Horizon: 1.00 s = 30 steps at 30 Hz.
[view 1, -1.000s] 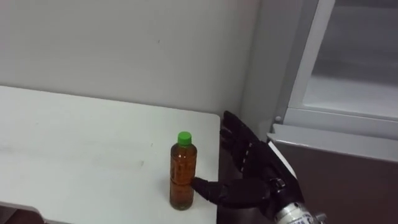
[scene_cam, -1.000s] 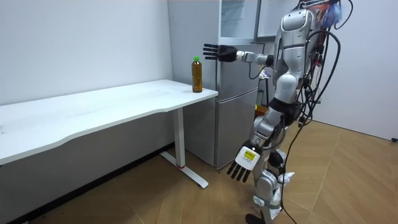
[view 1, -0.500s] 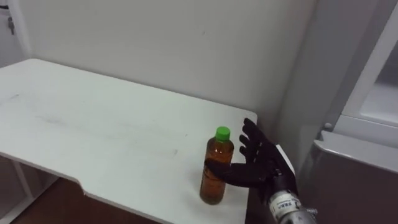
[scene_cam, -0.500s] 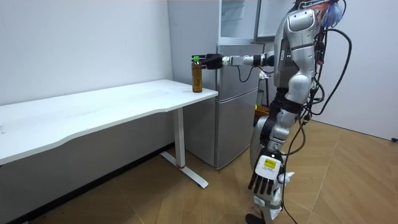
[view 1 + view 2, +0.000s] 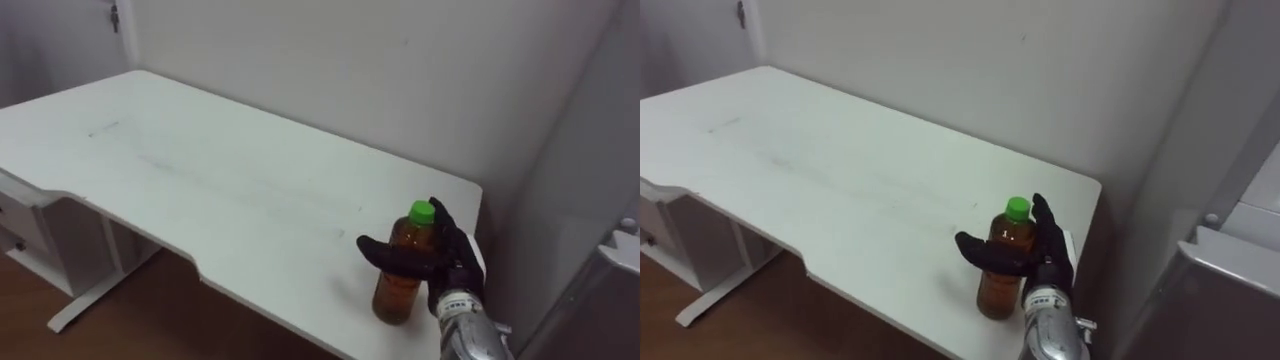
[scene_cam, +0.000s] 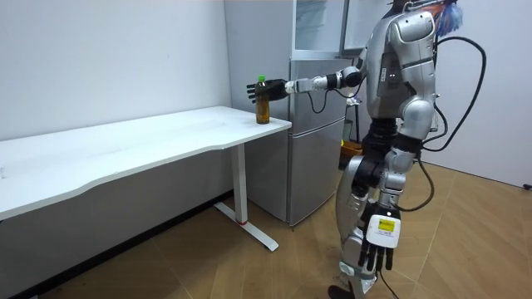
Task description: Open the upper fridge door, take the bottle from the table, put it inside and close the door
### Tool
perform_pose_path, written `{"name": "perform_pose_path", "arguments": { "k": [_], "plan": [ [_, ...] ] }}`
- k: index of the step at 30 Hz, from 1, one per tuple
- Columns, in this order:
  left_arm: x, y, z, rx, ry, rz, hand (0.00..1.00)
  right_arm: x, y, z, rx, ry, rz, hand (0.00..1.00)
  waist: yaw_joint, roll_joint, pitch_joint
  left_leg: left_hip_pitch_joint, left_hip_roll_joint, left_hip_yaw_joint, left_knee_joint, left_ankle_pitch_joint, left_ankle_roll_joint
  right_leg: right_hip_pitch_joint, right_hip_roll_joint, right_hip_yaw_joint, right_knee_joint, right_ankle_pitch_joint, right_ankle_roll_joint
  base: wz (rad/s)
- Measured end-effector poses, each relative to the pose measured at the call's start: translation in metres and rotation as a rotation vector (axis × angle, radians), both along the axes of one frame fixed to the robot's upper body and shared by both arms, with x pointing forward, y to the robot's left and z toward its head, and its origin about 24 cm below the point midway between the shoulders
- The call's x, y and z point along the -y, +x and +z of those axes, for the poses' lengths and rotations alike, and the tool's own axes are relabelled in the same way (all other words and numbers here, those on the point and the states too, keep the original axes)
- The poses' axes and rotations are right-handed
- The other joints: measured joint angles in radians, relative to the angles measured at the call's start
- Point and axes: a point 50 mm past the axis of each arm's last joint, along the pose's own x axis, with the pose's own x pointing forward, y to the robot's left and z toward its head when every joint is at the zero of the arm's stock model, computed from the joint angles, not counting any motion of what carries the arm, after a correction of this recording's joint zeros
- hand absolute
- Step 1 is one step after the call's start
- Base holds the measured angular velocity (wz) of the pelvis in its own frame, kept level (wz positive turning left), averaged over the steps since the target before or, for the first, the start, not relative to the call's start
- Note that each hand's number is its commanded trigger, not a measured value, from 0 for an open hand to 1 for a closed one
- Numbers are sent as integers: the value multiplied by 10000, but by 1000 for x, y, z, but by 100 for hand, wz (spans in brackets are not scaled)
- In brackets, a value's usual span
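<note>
**A:** What are the fingers (image 5: pixel 445 228) doing?

**B:** They stand up behind the clear plastic bottle of amber drink with a green cap (image 5: pixel 398 292), and the thumb lies across its front. So the black right hand (image 5: pixel 452 268) is still open round it at about mid-height. I judge the coming hold is meant to lift it upright.

**A:** And where is the bottle?

**B:** It stands on the flat white worktop (image 5: pixel 200 185), at the lower right of the eye views, close to the corner. That puts it beside the tall grey fridge (image 6: pixel 318 133) it has to go into.

**A:** What does the room view add?

**B:** It shows the arm reaching out level to the bottle at upper centre. Above that, the fridge's upper compartment looks open, with shelves showing. The left hand (image 6: pixel 374 253) hangs by the leg at lower right, its fingers straight and empty. The eye views give the thumb's position close up.
</note>
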Motion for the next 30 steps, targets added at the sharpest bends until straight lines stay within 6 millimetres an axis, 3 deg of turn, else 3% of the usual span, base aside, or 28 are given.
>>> {"name": "perform_pose_path", "arguments": {
  "k": [4,10,15,21,30],
  "plan": [
    [-1,-2,0,-68,21,-1,0,3,0,-8,-375,-141,-203,0,63,-62,-14,-53,-53,-37,-3,35,32,-39,-51,-64,5,0,1,3],
    [-3,-6,1,-164,91,9,0,12,-4,-25,-1232,-366,-1065,0,315,-121,27,-65,-75,-188,-3,50,36,15,-74,-254,-1,-5,9,7],
    [-6,-3,2,-35,156,58,0,12,-5,-26,-1257,-326,-1519,0,322,-138,41,-124,-79,-361,-1,83,0,38,-69,-491,-18,-6,10,10],
    [-7,-2,2,-5,189,45,0,13,-9,-36,-1471,-671,-1682,0,580,-117,57,-252,-79,-389,5,106,-14,-66,-72,-512,-20,-6,9,1],
    [-8,-1,2,28,207,34,0,14,-10,-35,-1327,-720,-1983,0,585,-109,62,-358,-83,-488,5,136,-34,-164,-73,-558,-18,-5,9,2]
  ]
}}
